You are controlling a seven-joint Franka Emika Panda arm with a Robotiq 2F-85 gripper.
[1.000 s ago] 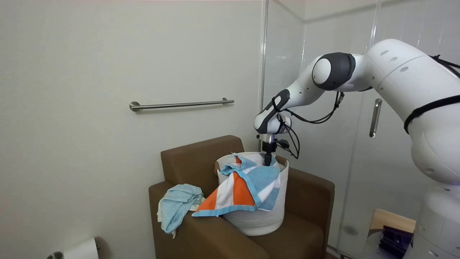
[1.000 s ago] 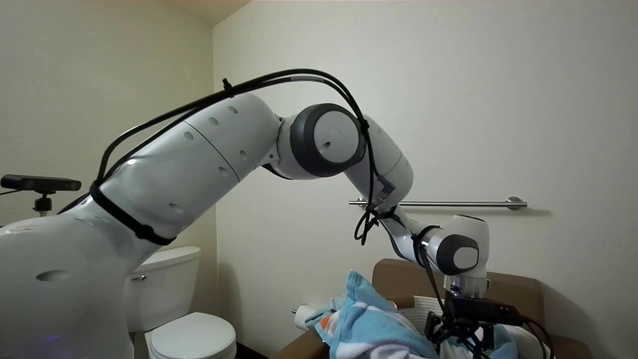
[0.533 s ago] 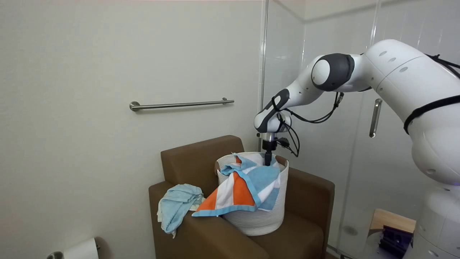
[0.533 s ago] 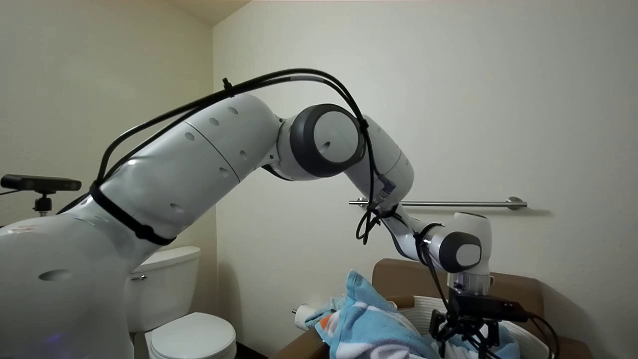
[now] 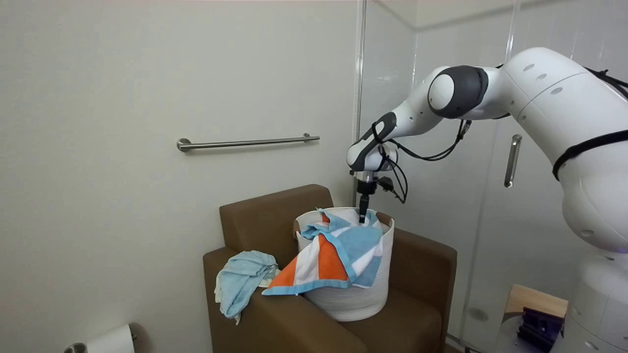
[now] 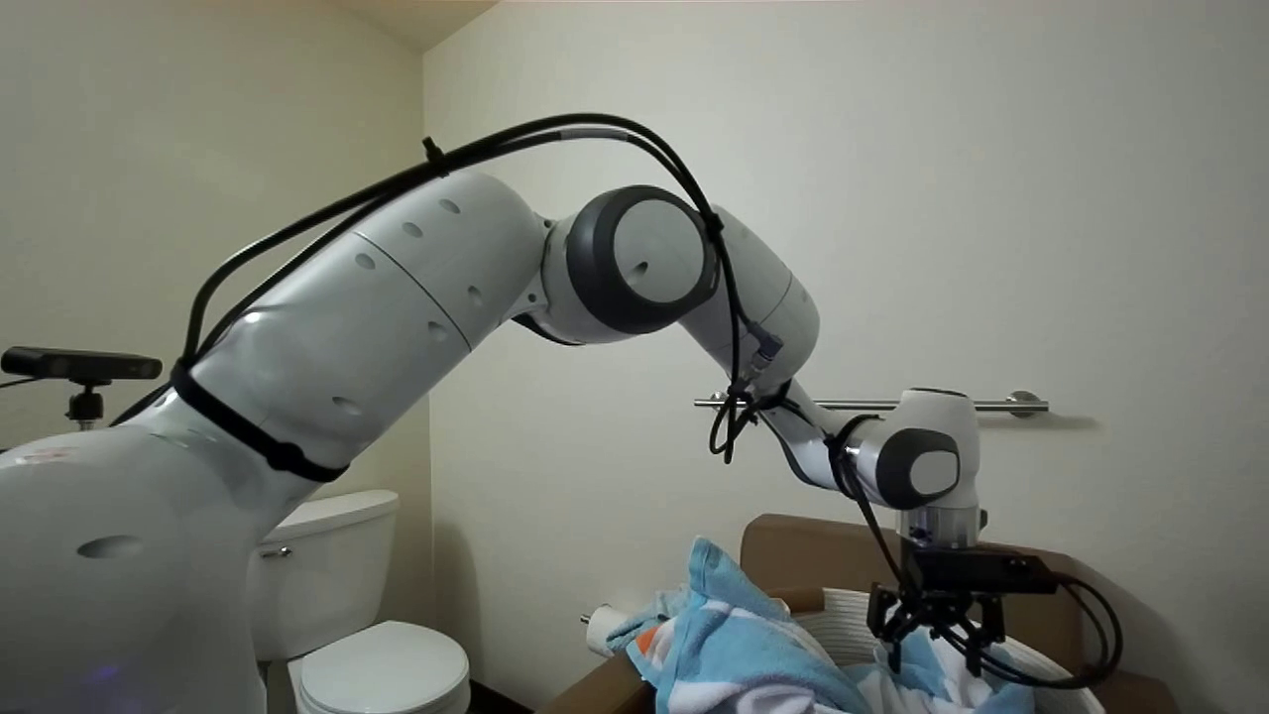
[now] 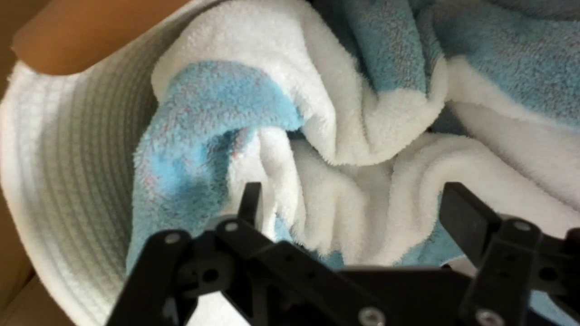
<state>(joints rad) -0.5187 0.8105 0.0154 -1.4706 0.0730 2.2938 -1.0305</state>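
The brown armchair (image 5: 265, 220) bears a white basket (image 5: 353, 301) on its seat (image 5: 407, 318) (light-blue cloth (image 5: 248, 279) on one armrest (image 5: 299, 318)).

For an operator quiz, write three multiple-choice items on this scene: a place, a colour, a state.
1. Where does the white basket stand?
A) floor B) armchair seat C) toilet lid

2. What colour edges the striped towel?
A) light blue B) black C) green

3. What state is the gripper in?
A) shut, empty B) shut on the towel C) open

1: B, its base rests on the seat.
2: A, a light blue band lines its hem.
3: C, the wrist view shows its fingers wide apart.
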